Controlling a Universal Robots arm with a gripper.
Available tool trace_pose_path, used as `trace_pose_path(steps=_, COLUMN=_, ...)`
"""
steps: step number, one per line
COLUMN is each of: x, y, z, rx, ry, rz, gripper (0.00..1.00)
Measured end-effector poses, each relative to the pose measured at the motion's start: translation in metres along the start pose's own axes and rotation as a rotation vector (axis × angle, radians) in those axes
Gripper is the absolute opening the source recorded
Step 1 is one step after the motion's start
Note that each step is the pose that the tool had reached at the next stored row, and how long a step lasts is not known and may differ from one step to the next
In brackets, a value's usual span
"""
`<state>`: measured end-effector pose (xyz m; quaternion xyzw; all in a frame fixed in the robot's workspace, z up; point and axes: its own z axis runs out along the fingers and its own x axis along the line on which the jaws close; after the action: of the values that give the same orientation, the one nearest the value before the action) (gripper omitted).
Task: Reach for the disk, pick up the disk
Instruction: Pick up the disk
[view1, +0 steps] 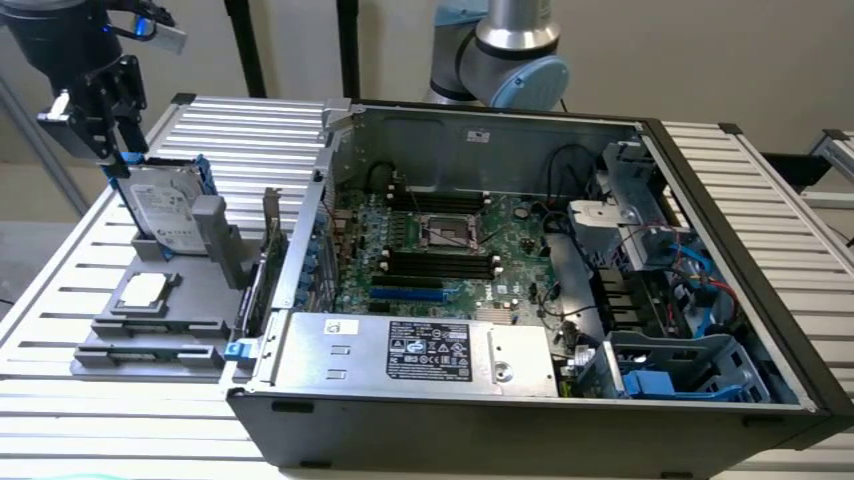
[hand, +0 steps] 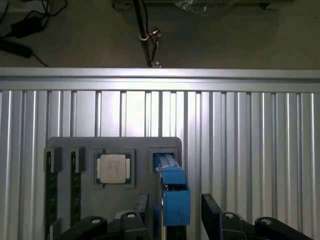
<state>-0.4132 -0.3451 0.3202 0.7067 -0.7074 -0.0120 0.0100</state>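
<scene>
Jaws: spread wide, gripping nothing; we log the gripper (hand: 175, 215) w/ one black finger (hand: 212, 212) on each side of the disk's blue top edge, a gap showing on at least one side. In the exterior view the gripper (view1: 118, 150) hangs at the upper part of that view's left, just over the disk (view1: 167, 205). Disk (hand: 172, 192): silver-grey drive, white label, blue bracket; stands upright on edge in a slot of the grey holder (view1: 147, 345), leaning a little. Holder (hand: 120, 142): sits on the slatted aluminium table (view1: 54, 300), near the table (hand: 250, 125) edge. Processor chip (view1: 144, 290): small, square, silver; lies flat in a holder recess beside the disk's slot, apart from the fingers; chip (hand: 114, 167) face up. Two green strips (hand: 50, 192): in slots at the holder's far side from the disk; type unclear. Computer case (view1: 534, 430): open, lying on the table toward the exterior view's right of the holder; inside we note the motherboard (view1: 441, 250) and a grey metal box (view1: 400, 350) w/ black-and-white label. Arm joint (view1: 514, 60): silver w/ blue cap, behind the case.
</scene>
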Motion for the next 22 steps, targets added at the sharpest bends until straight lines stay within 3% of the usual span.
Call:
trace_pose_path(steps=12, x=0.0, y=-0.0006, z=0.0215, rx=0.0, ry=0.0011, rz=-0.038, gripper=0.54)
trace_pose_path(steps=18, x=0.0, y=-0.0004, z=0.0244, rx=0.0001, ry=-0.0004, rz=-0.041, gripper=0.54)
trace_pose_path(steps=22, x=0.0, y=0.0002, z=0.0269, rx=0.0032, ry=-0.0004, rz=-0.039, gripper=0.54)
